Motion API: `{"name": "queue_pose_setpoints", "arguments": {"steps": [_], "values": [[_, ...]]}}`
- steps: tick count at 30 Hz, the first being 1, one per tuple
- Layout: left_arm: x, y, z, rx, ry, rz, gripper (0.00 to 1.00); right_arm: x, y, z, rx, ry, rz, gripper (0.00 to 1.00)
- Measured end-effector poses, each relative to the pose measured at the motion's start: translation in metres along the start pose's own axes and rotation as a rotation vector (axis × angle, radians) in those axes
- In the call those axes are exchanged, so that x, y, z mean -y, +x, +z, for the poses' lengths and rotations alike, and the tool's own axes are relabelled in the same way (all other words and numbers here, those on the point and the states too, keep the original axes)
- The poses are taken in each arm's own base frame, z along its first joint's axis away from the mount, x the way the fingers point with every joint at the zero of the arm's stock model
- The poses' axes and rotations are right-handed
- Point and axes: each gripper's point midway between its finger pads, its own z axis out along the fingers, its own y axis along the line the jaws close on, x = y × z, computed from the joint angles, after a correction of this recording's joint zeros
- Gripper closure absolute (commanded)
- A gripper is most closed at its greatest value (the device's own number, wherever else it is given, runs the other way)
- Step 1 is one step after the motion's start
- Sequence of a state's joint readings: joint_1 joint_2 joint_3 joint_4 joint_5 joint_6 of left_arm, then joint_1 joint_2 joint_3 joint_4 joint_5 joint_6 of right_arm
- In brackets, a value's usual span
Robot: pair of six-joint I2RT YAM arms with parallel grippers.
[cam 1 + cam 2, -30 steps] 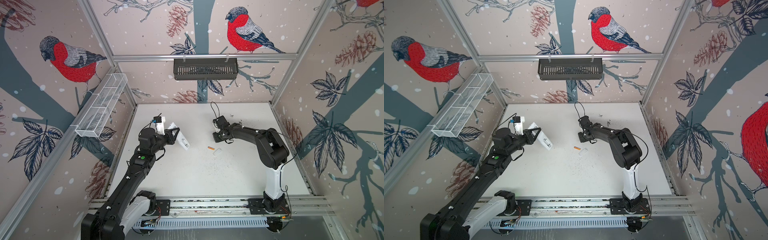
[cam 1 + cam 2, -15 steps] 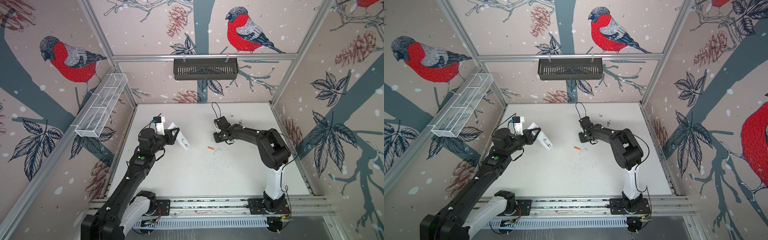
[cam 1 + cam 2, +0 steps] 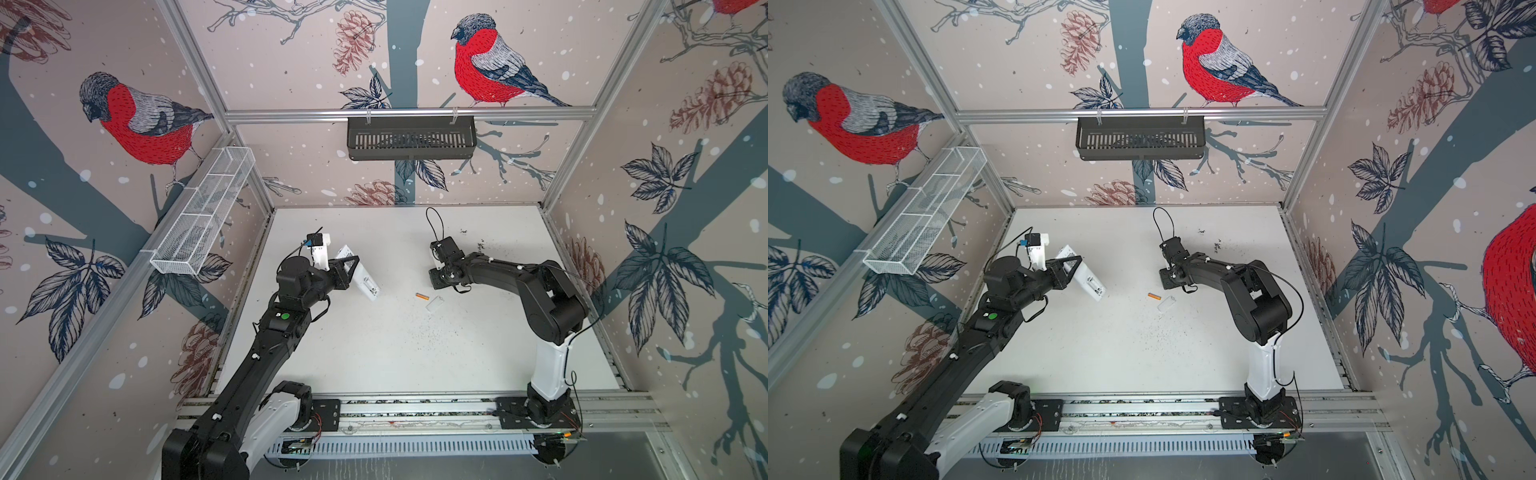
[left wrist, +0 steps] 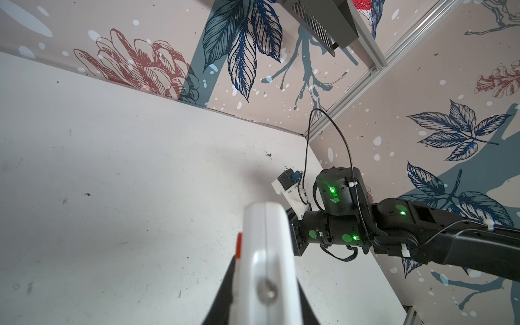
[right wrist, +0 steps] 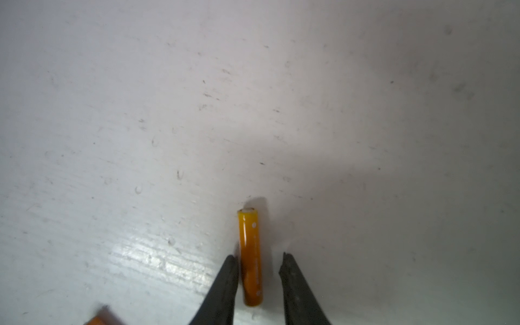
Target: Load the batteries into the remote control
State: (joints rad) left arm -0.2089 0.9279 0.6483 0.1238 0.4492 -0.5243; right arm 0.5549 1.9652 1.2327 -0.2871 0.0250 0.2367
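My left gripper [image 3: 348,271] [image 4: 264,277] is shut on the remote control [image 3: 362,277] [image 3: 1086,277] [image 4: 266,244], a long white bar held tilted above the left of the table. In the right wrist view a slim orange battery [image 5: 249,239] lies on the table between the fingers of my right gripper [image 5: 259,256]. One finger is against it and a gap separates it from the other, so the gripper is open. In both top views my right gripper [image 3: 439,279] [image 3: 1170,277] is low over the table and hides that battery. A second battery [image 3: 422,296] [image 3: 1154,296] lies just in front of it.
A small white cover piece [image 3: 434,303] [image 3: 1166,303] lies beside the second battery. Dark specks [image 3: 428,332] dot the table in front of it. A black basket [image 3: 411,137] hangs on the back wall, and a white wire basket [image 3: 203,212] on the left wall.
The right arm's elbow has drifted slightly toward the front right. The left arm and the remote control have stayed put.
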Motion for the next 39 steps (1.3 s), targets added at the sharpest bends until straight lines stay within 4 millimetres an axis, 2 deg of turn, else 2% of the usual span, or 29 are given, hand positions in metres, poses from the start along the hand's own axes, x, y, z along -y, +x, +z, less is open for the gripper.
{"name": "queue_pose_setpoints", "arguments": {"steps": [7,18,34,39], "values": [[0.001,-0.001,-0.001,0.004,0.003,0.002,0.89,-0.001,-0.009,0.005,-0.013,0.007,-0.007,0.70],[0.004,0.002,-0.001,-0.006,0.020,0.002,0.89,-0.001,-0.010,0.004,-0.029,0.012,-0.018,0.68],[0.006,0.001,-0.004,0.000,0.024,0.006,0.89,-0.008,-0.022,0.010,-0.038,0.006,-0.038,0.66],[0.006,0.001,-0.004,0.001,0.024,0.007,0.89,-0.008,-0.019,0.010,-0.034,0.006,-0.041,0.67]]}}
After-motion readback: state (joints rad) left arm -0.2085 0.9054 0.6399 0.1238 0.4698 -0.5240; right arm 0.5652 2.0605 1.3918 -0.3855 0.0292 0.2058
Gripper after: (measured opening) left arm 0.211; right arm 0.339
